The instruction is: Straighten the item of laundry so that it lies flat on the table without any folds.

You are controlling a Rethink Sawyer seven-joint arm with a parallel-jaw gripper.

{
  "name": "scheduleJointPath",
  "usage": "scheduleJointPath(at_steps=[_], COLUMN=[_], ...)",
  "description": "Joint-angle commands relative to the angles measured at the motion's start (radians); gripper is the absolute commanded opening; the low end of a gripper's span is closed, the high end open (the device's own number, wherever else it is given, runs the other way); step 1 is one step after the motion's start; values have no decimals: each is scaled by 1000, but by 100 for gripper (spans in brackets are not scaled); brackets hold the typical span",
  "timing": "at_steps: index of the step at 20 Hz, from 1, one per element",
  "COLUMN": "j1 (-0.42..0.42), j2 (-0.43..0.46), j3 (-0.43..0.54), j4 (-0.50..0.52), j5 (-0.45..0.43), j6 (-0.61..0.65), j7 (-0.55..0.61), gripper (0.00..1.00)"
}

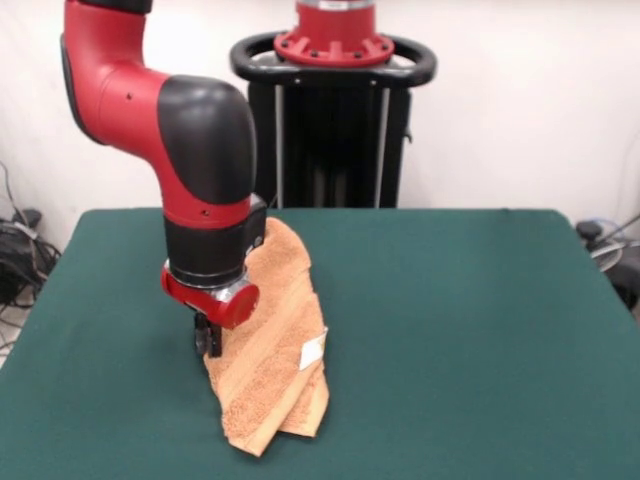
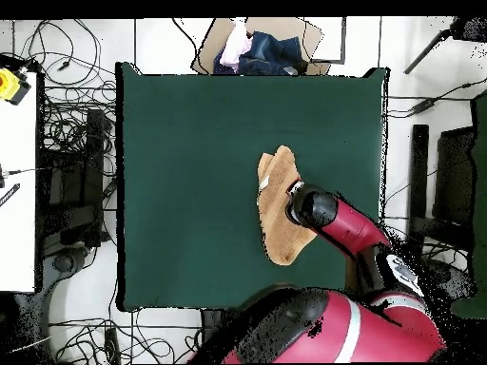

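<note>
The gripper [image 1: 208, 340] hangs low at the towel's [image 1: 275, 340] long edge, its dark fingers down at cloth level. Whether they are parted or clenched on fabric cannot be told from either view; the wrist housing hides the tips from above.

The towel lies on the table [image 1: 470, 300] as a narrow, elongated strip, clearly folded over on itself. In the front view a second layer shows at its near end, and a small white care tag [image 1: 312, 351] sits on the upper layer, on the side away from the gripper. The towel rests toward the robot's side of the table, with open felt on every side of it.

Judged from this, the step in hand is taking hold of an edge to open the fold. To do it well, pinch only the top layer at the edge beside the gripper, lift just clear of the lower layer, and draw it sideways away from the towel's long axis. Catching both layers would merely drag the strip.
</note>
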State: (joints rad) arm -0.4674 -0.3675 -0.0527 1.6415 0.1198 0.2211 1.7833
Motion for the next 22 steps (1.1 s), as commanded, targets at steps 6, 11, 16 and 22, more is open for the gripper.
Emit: scheduleJointPath(at_steps=[6, 11, 16, 22], j1=[30, 10, -22, 43], j2=[69, 33, -154, -366], j3=[-13, 9, 40, -35], j4=[-83, -51, 84, 166], j5=[-1, -8, -24, 11], j6=[-172, -151, -43, 179], j7=[174, 165, 134, 139], gripper=[0, 0, 0, 0])
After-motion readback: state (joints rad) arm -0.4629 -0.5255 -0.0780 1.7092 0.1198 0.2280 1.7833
